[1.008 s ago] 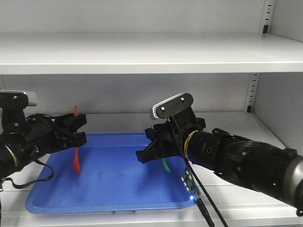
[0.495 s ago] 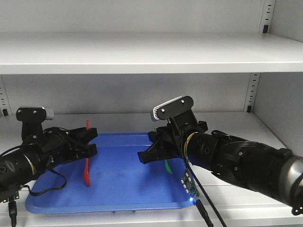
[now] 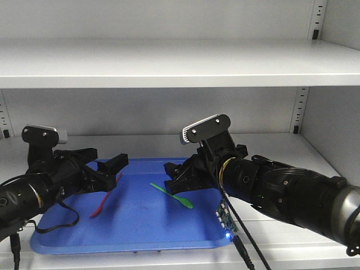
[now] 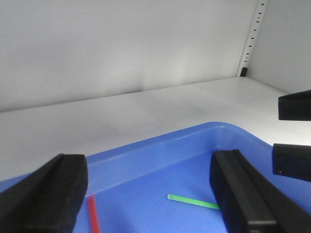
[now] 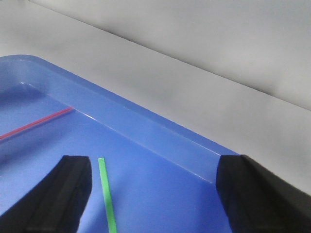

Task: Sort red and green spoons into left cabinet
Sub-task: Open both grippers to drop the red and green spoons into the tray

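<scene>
Blue plastic tray [image 3: 135, 236] on the left cabinet [image 3: 169, 62] shelf collects both spoons: red spoon [image 3: 104, 199] and green spoon [image 3: 171, 195] lie flat inside it, apart. We hold the left gripper [image 3: 107, 166] and right gripper [image 3: 175, 177] over them with jaws spread and empty, so the drop looks done.

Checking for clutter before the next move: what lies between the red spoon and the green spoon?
Only bare blue tray floor separates the red spoon and green spoon, clearest in the front view.

Both arms were chunky matte black, with smooth, rounded housings. Each wrist carried a light grey camera module [image 3: 205, 126] on a black bracket with visible screws. The right arm had a yellowish ring, a black cable [image 3: 242, 236] hanging down and a little green circuit board [image 3: 223, 215].
</scene>
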Robot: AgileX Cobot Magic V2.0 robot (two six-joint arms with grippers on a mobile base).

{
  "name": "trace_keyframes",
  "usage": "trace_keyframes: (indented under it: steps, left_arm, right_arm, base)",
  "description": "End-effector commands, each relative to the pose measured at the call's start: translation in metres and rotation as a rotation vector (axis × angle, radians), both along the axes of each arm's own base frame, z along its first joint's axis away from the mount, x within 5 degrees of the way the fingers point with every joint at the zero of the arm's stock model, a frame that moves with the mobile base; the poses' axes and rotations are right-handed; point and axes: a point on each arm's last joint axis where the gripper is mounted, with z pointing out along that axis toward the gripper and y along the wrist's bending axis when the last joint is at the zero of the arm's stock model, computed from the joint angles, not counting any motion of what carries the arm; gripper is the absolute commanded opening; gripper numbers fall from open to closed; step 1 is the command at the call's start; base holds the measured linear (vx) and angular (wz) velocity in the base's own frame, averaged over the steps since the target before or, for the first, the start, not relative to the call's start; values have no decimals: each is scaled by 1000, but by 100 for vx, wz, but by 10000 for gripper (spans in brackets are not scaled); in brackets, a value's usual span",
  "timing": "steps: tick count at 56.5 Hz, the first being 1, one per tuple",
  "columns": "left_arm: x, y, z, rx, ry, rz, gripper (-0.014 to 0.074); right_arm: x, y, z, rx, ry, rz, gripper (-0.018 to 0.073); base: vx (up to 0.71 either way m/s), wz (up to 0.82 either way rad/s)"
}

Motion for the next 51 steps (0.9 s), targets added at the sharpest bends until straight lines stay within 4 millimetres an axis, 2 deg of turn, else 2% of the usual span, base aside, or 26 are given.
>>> trace_keyframes:
  steps: [1,40,45,51]
  left_arm:
    - [-6,-3,32,-69,-133,-39,624]
    - [-5,-1,31,-52,-111,-16,450]
    - [-12,4,31,-59,-89,10,426]
    - [-34,13,38,-118,-76,53,391]
  right_arm:
    - [-6,-2,34,60,-86,23,586]
    - [-6,-2,34,60,-86,23,585]
    - [-6,-2,34,60,-86,23,585]
    - [-6,-2,34,60,-86,23,585]
  base:
    - [0,0]
    - [0,0]
    - [0,0]
    - [0,0]
